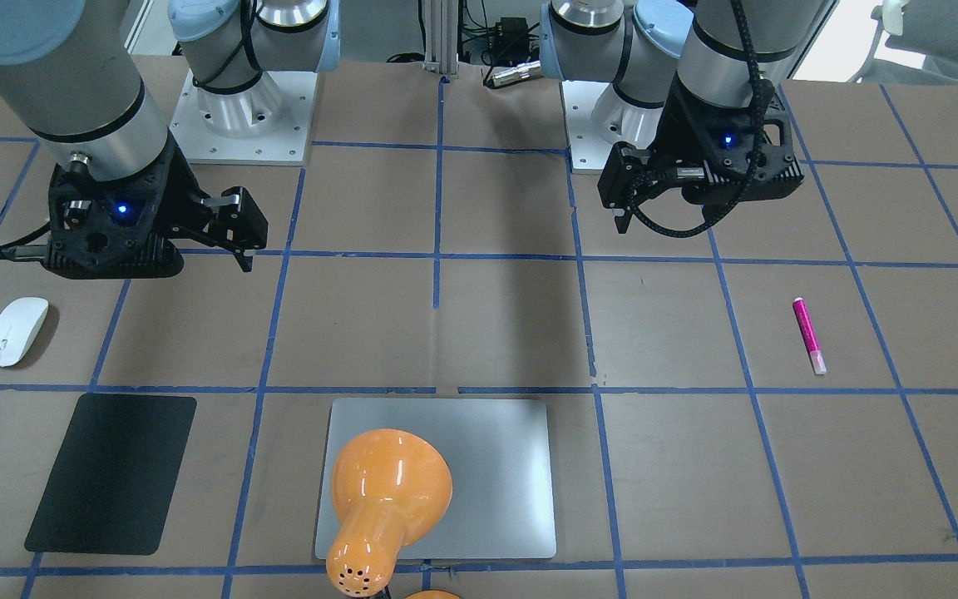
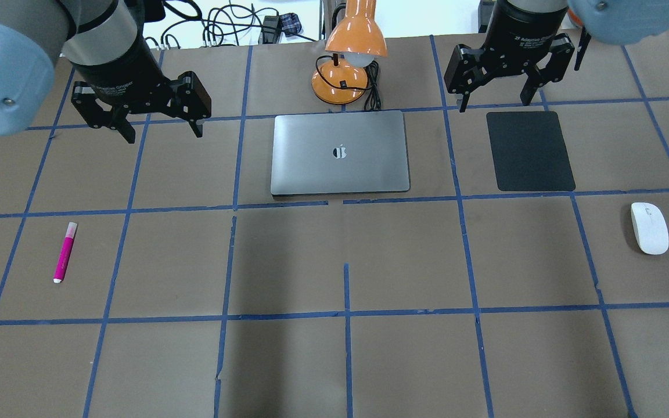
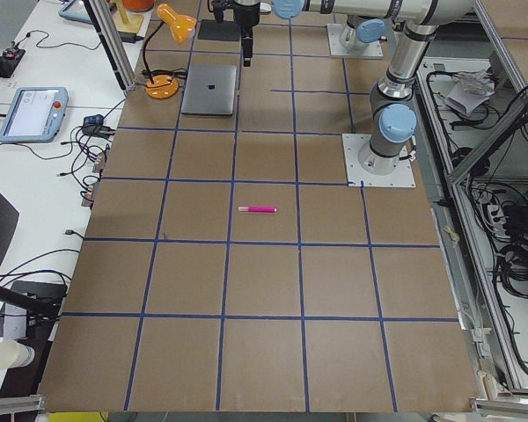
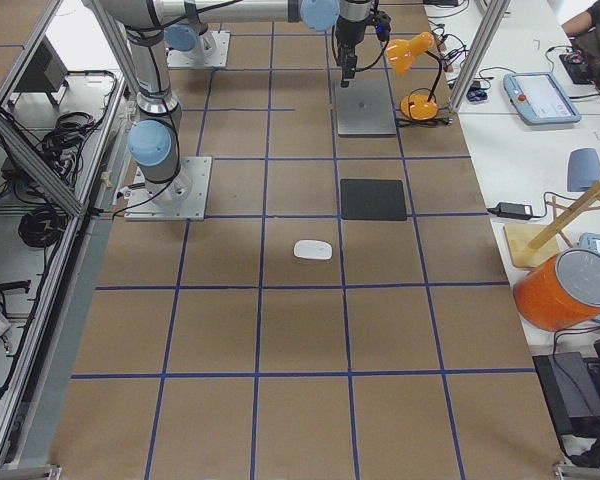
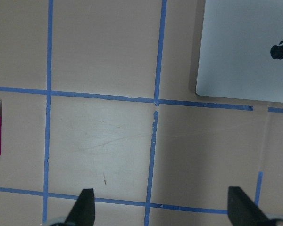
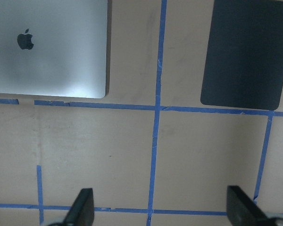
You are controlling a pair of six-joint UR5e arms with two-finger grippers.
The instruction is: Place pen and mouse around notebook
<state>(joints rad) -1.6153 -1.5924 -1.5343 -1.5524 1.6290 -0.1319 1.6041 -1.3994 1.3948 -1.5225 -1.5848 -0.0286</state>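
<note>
My left gripper (image 2: 164,134) and right gripper (image 2: 494,104) hang spread and empty on either side of the notebook (image 2: 340,152). The pen (image 2: 65,252) lies well off its left, the mouse (image 2: 649,227) well off its right. I fear a skewed pinch rolling the slim pen, or the smooth mouse squirting free.

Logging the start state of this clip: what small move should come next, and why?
Probably shift the left hand farther left until it is over the pen, then lower it. That hand hangs open and empty, and the pen lies on its side of the table, well apart from the notebook.
</note>
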